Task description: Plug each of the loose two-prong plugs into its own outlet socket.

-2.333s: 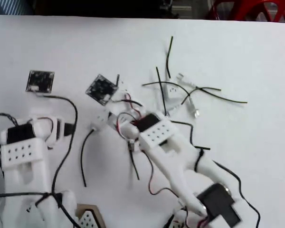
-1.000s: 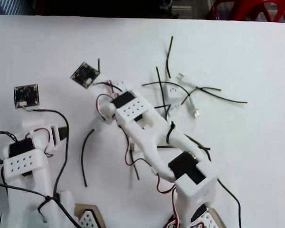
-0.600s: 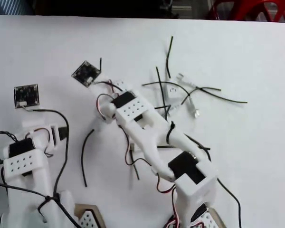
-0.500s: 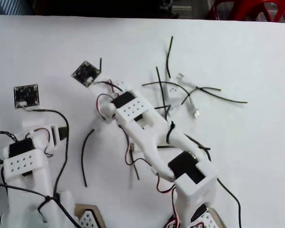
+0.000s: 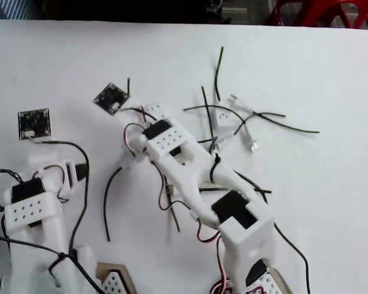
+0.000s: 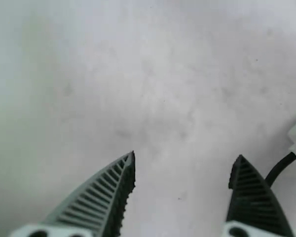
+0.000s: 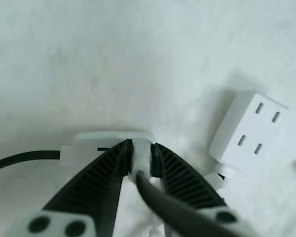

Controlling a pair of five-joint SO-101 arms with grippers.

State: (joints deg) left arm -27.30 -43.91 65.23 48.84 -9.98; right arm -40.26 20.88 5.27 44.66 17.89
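In the right wrist view my right gripper (image 7: 140,145) is shut on a small white plug (image 7: 140,159) whose black cord runs back along one finger. The plug's tip touches a flat white piece (image 7: 111,138) with its own black cord (image 7: 24,158). A white outlet block (image 7: 251,131) with slotted sockets lies just beside it. In the high view the right arm (image 5: 172,144) stretches over the middle of the table. Another white outlet block (image 5: 221,116) and two loose plugs (image 5: 234,100) (image 5: 251,146) lie to its right. My left gripper (image 6: 185,160) is open above bare table.
Several loose black cords (image 5: 282,122) criss-cross the table's middle and right. A single black cord (image 5: 108,199) lies between the arms. The left arm (image 5: 27,208) stays at the near left corner. A black cord end (image 6: 281,168) lies just past one left finger.
Since the earliest frame the right arm has swung left and farther out over the table, and the left arm has drawn back. Over the last second the right arm shifted only slightly.
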